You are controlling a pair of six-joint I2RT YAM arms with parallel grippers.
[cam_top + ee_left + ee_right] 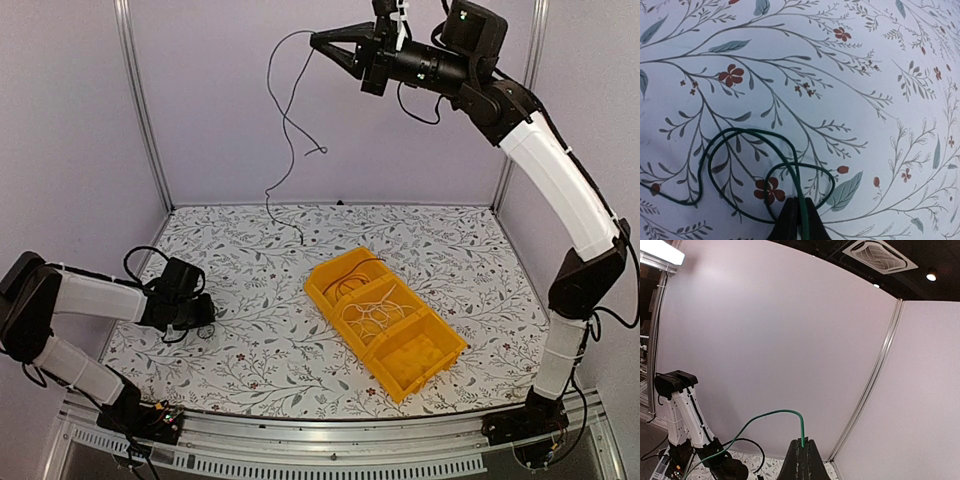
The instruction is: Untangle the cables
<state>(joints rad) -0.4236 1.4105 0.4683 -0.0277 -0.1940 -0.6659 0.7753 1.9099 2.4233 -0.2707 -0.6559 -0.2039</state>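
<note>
Top external view: at 8 o'clock the left gripper [200, 312] is clamped tight on a looped dark cable [742, 129] lying on the table [260, 360]. Coiled cables [372, 312] are noted in the yellow bin [445, 352] at centre, judged already sorted. At 1 o'clock the right gripper [322, 42] is pinched closed on a hanging cable [288, 130], held high.

The top camera looks down from above and behind both arms, far off, taking in the whole table [260, 350]. The left wrist camera sits behind the left claw [796, 204], facing down, close over the table. The right wrist camera, behind the raised right claw [802, 446], faces the wall [765, 340] level; the left arm [687, 415] below-left of it also shows from the top.
</note>
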